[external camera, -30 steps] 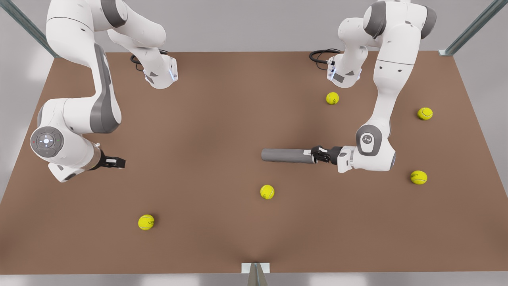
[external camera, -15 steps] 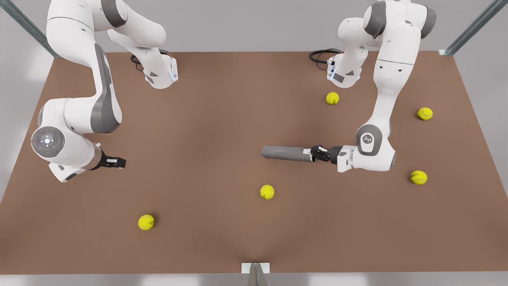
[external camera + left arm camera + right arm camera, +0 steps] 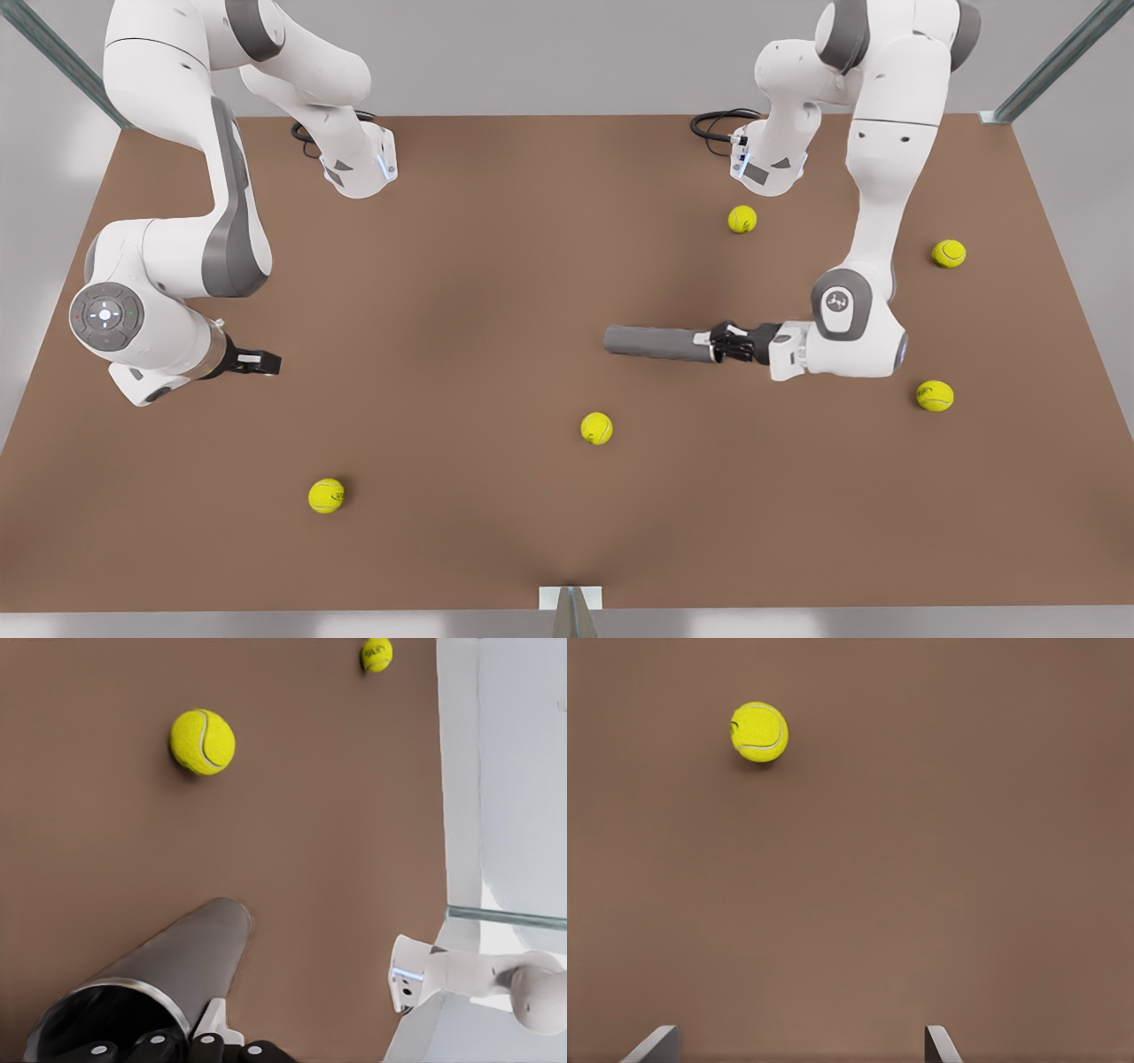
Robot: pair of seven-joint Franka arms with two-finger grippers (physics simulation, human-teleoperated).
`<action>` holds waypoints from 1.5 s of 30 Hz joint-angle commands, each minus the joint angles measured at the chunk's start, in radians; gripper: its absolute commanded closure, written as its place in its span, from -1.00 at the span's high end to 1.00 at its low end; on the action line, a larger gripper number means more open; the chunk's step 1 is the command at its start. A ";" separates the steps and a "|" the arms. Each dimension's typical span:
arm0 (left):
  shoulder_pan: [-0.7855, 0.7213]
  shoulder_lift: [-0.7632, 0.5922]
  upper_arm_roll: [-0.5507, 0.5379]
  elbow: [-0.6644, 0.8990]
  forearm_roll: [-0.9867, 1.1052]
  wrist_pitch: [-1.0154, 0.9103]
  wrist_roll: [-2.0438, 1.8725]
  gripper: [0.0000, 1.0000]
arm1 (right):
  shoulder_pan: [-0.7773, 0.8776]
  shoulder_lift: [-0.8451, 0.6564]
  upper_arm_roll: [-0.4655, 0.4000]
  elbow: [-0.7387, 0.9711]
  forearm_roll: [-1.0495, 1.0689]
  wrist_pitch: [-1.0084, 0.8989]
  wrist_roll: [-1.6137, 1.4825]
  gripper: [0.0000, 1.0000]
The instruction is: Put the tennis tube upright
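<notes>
The tennis tube (image 3: 656, 342) is a plain grey cylinder lying level over the brown table, right of centre in the front view. My left gripper (image 3: 722, 344) is shut on the tube's end toward the front view's right. In the left wrist view, the tennis tube (image 3: 168, 966) shows its hollow end, with the left gripper (image 3: 177, 1050) clamped on the rim. My right gripper (image 3: 262, 361) waits open at the front view's left, low over the table. In the right wrist view, the right gripper (image 3: 799, 1045) has bare tabletop between its spread fingertips (image 3: 656, 1043).
Several yellow-green tennis balls lie scattered: one (image 3: 596, 428) in front of the tube, one (image 3: 935, 395) beside the left arm's wrist, one (image 3: 326, 495) near the right gripper. The table edge (image 3: 438, 815) runs well away from the tube's far end.
The left gripper has pulled the tube a short way toward the front view's right, still level. The right arm has stayed put.
</notes>
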 commanded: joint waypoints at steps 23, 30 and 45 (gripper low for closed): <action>0.000 -0.081 0.064 0.112 0.333 0.006 -0.124 -0.57 | 0.002 0.001 0.000 0.000 -0.002 0.000 0.000 1.00; 0.000 -0.094 0.073 0.161 0.519 0.007 -0.199 -0.57 | 0.002 0.001 0.000 0.000 0.000 0.000 0.000 1.00; 0.003 -0.093 0.084 0.227 0.763 0.013 -0.406 -0.57 | 0.002 0.006 0.000 0.002 -0.003 0.000 0.000 1.00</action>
